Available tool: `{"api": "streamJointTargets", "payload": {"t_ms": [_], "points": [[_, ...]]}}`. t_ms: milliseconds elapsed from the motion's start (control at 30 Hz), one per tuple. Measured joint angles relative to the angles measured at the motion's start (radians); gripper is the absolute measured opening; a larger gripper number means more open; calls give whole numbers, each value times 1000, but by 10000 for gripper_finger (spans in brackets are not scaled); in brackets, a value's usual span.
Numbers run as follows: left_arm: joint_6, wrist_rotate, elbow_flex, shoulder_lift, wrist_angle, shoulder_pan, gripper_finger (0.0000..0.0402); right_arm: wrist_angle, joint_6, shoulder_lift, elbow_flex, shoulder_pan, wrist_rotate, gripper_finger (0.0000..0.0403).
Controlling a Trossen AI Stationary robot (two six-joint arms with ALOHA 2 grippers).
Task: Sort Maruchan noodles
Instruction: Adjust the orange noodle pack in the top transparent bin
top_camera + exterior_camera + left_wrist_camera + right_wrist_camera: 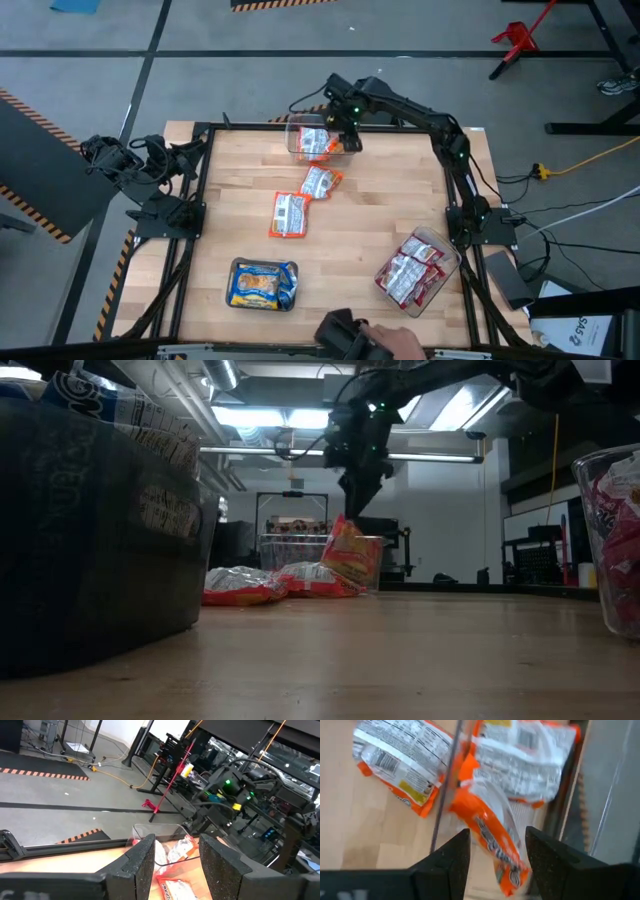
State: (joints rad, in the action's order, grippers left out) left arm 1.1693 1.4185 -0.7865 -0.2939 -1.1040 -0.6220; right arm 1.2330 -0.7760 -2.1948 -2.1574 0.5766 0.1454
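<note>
Right claw (349, 133) open above orange packet (495, 832) — in tub (296, 128).

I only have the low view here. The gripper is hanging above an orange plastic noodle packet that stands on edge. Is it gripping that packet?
Observer: No. The right wrist view shows the right gripper open, its fingers spread wider than the orange-red plastic noodle packet between them.
Operator: Is that packet in a tub or on bare table?
Observer: The high view puts it inside the clear plastic tub at the table's far edge.
Operator: Where is the other arm?
Observer: It waits at the table's left edge, and the left gripper is open and holds nothing.
</note>
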Motion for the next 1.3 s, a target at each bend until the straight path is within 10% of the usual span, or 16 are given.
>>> {"api": "streamJointTargets", "payload": {"t_ms": [833,1067,1300], "points": [[0,-1,0,0,-11,0,147,-62,-85,-15,86,-53,-104,319],[0,-6,0,0,-11,0,147,-164,-70,-17,170,-54,-267,245],[-1,4,0,0,-12,0,147,-163,-53,-17,162,-53,-263,51]]}}
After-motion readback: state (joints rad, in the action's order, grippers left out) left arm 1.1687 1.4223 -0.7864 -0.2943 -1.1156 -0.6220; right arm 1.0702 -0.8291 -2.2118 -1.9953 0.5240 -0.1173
